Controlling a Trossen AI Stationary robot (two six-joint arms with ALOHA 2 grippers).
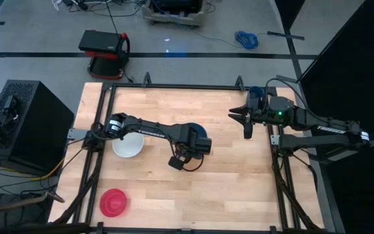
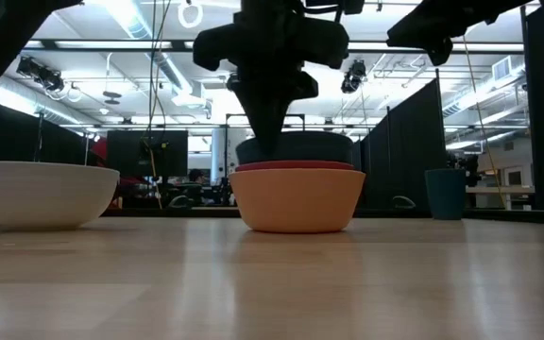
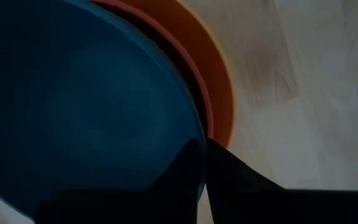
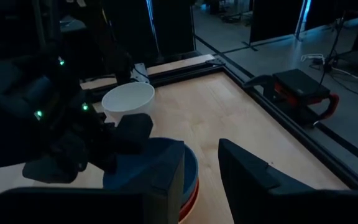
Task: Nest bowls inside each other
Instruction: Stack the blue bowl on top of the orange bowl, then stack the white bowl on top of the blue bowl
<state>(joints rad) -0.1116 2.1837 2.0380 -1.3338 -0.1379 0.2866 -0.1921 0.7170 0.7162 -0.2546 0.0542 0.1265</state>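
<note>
At the near left of the table lies the magenta-pink bowl point(image 1: 113, 203), well apart from everything else. Farther back, just beside the left arm's base, stands the white bowl point(image 1: 128, 144), upright and empty. To its right, near the table's middle, is the stack: the orange bowl point(image 2: 297, 200) at the bottom, the red bowl point(image 2: 297, 166) seated in it, and the teal-blue bowl point(image 3: 86, 99) on top. The left gripper point(image 3: 205, 163) sits over this stack with its fingers pinched on the teal-blue bowl's rim, so the step in hand appears to be seating that bowl. To do it well, the bowl should be level and centred over the red one before the fingers part, and the gripper should then rise straight up so the stack is not dragged sideways. At the far right the right gripper point(image 1: 246, 119) hangs above the table with its fingers partly apart and nothing between them, apparently waiting. The white and magenta-pink bowls have yet to be nested.
</note>
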